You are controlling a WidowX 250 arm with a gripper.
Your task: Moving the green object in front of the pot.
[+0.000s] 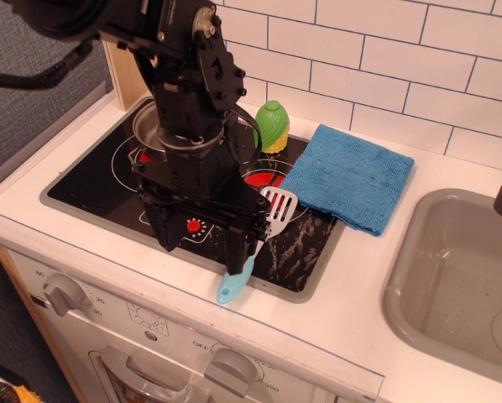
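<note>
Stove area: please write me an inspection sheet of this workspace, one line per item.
Surface: black stovetop set in a white counter, red burner rings showing.
Job's things: green object upright at the stovetop's back edge, beside the blue cloth; pot at the back left, largely hidden by the arm.
Clutter: blue cloth folded, over the stovetop's right edge; spatula with light-blue handle reaching past the front edge.
Grippers: hand in view over the stovetop, open and empty.
Cables: black hose at upper left.
Surroundings: white tile wall, grey sink at right, knobs below.
</note>
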